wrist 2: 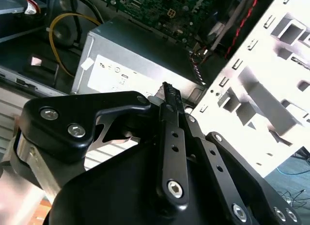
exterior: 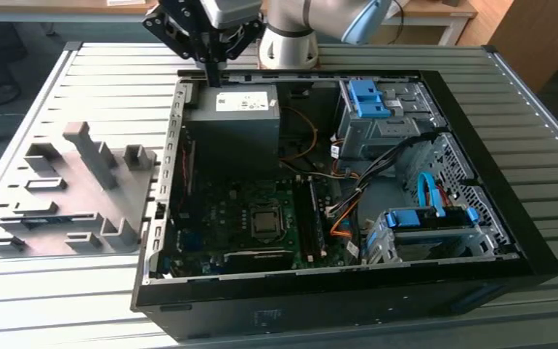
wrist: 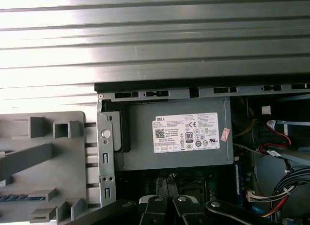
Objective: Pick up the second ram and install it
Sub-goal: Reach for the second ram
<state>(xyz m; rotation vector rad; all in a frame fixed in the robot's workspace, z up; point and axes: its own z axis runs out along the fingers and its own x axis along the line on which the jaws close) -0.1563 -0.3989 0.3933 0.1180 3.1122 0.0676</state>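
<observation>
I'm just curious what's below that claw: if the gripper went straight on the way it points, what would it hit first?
Probably the gray power supply box in the open computer case: the gripper points down at its top, near the case's rim. Depth is unclear, so the rim is possible.

A silver-grey arm (exterior: 293, 33) with a pale blue joint cap (exterior: 365, 18) carries black linked fingers (wrist 2: 173, 137) studded with silver screws (wrist 2: 175, 187).

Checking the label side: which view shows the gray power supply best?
The first wrist view: the power supply faces the camera squarely, whole label visible. The exterior view shows it at a slant inside the case. In the second wrist view the gripper hides part of its label.
</observation>
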